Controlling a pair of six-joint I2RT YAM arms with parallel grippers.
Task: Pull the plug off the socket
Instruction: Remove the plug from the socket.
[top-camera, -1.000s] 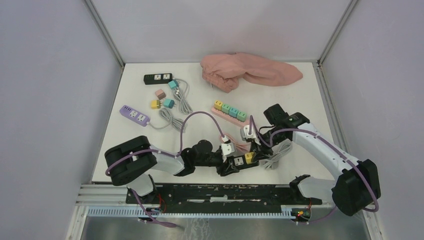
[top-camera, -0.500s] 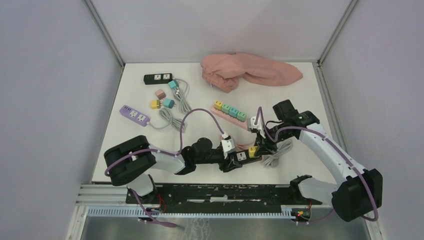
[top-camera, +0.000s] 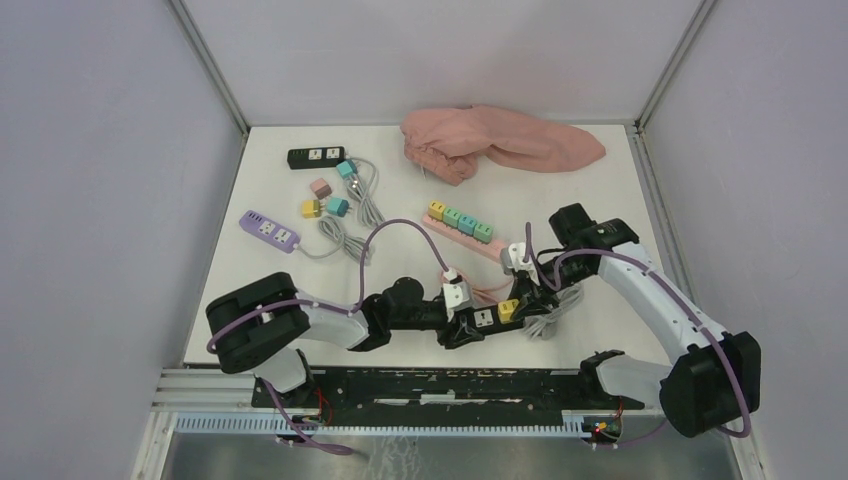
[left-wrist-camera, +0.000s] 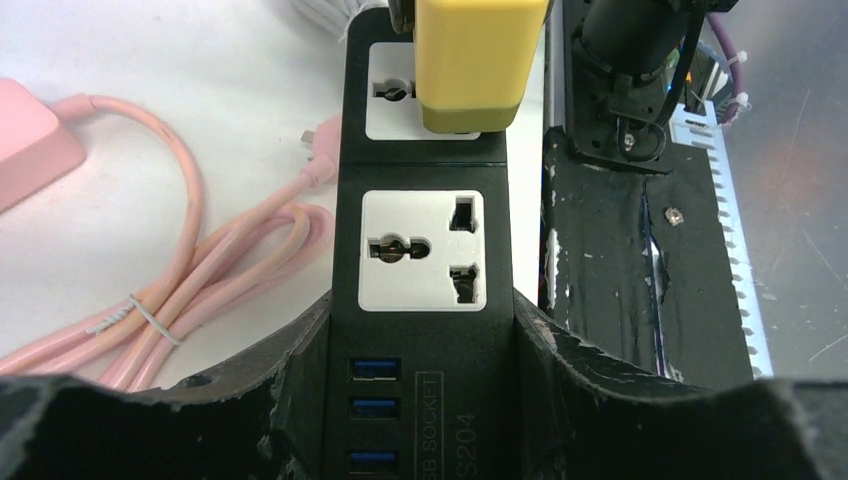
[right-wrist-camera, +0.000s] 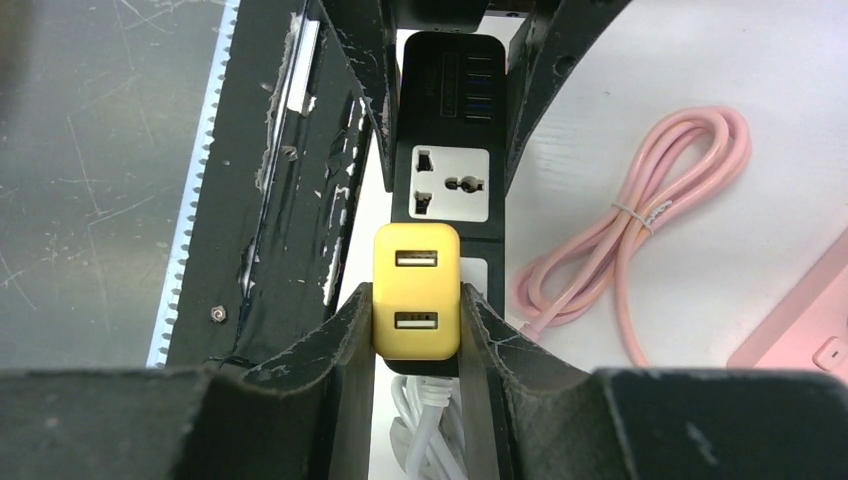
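Nearest the arm bases, close to the near edge of the white table (top-camera: 600, 190), is the black plastic power strip (left-wrist-camera: 425, 250). Its long axis runs left to right, angled a little away at its right end. The left gripper (left-wrist-camera: 425, 335) straddles its left part. Its fingers (left-wrist-camera: 300, 370) are closed against both long sides of the casing beside the USB ports, holding the strip clear of the table.

The yellow cube-shaped plug (right-wrist-camera: 417, 290) sits over the socket at the right end of the strip, one empty socket away from the left gripper's hold. The right gripper (right-wrist-camera: 418, 320) reaches it from the far right. Its fingers (right-wrist-camera: 350, 350) are opened only to the plug's width and clamp its two opposite sides, with the two USB openings facing the wrist camera. So the right arm has the plug and the left arm braces the strip.

The pull should probably go straight off the socket face, square to the strip's long axis. No view shows whether the prongs have cleared the socket.

Just beyond the strip lies a coiled pink cable (right-wrist-camera: 640, 230). Farther off is a pink power strip (top-camera: 458, 222) carrying coloured adapters. At the far edge lies a crumpled pink cloth (top-camera: 500, 142).
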